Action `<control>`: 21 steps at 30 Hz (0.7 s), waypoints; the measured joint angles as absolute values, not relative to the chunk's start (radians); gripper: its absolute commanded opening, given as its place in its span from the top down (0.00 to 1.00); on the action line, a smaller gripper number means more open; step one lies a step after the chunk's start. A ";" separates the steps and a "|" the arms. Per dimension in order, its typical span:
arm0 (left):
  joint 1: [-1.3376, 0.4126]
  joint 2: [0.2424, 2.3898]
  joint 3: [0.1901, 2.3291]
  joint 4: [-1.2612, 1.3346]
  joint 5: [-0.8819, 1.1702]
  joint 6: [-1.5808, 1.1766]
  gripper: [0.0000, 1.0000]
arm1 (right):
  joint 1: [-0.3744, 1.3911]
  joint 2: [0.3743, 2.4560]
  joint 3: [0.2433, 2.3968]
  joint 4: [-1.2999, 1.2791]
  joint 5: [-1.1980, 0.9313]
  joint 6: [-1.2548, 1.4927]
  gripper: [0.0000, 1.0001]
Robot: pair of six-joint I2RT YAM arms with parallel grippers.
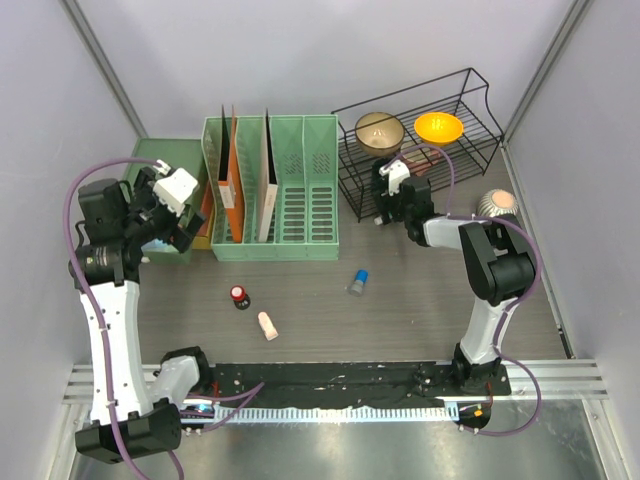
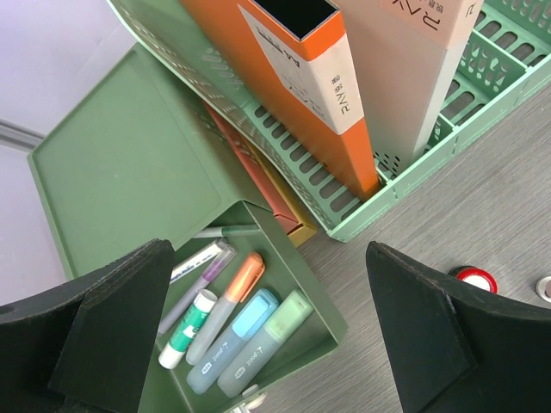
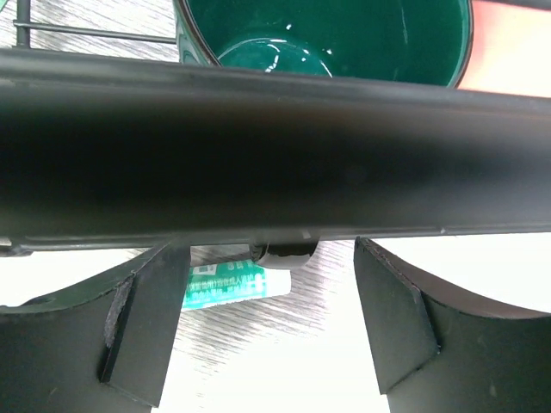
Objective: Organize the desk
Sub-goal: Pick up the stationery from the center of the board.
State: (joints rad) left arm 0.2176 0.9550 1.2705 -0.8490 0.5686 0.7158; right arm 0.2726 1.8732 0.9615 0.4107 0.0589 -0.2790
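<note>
The desk [image 1: 420,290], a large flat dark grey-brown wood-grain tabletop, fills the space in front of both arm bases and is only partly tidied. 3 small items lie loose on its open middle: a red-capped little bottle [image 1: 239,296], a pale pink stubby tube [image 1: 267,325] and a blue-capped grey piece [image 1: 358,282].

At the back, the green slotted file rack [image 1: 300,200] holds an orange folder [image 2: 301,95] upright, and the black wire shelf [image 1: 420,150] carries a brown bowl [image 1: 379,131] and an orange bowl [image 1: 438,127]. A green open-topped pen tray [image 2: 320,320] contains several markers.

The left gripper [image 2: 271,284] hangs over that tray, jaws spread wide and empty. The right gripper [image 3: 271,310] sits at the wire shelf's front bar, jaws also apart, pinching nothing visible; a green-labelled tube [image 3: 228,284] lies on the desk below.

Judging by this, the 3 loose items remain to be put away.
</note>
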 measured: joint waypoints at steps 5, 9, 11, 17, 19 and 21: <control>0.218 0.947 1.264 -0.849 0.568 0.719 0.00 | 0.271 1.873 0.962 0.390 0.058 -0.286 0.19; 0.218 0.940 1.254 -0.849 0.569 0.719 0.00 | 0.271 1.861 0.961 0.365 0.058 -0.297 0.19; 0.218 0.937 1.251 -0.849 0.568 0.721 0.00 | 0.271 1.857 0.961 0.355 0.059 -0.305 0.20; 0.218 0.920 1.245 -0.849 0.568 0.738 0.00 | 0.271 1.830 0.947 0.318 0.057 -0.326 0.20; 0.218 0.915 1.243 -0.849 0.568 0.741 0.00 | 0.271 1.818 0.943 0.297 0.053 -0.339 0.20; 0.218 0.911 1.239 -0.849 0.568 0.743 0.00 | 0.271 1.810 0.943 0.278 0.047 -0.345 0.20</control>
State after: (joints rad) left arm 0.2176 0.9112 1.2388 -0.8494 0.5682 0.7433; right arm 0.2707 1.8103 0.9428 0.2775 0.0471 -0.3454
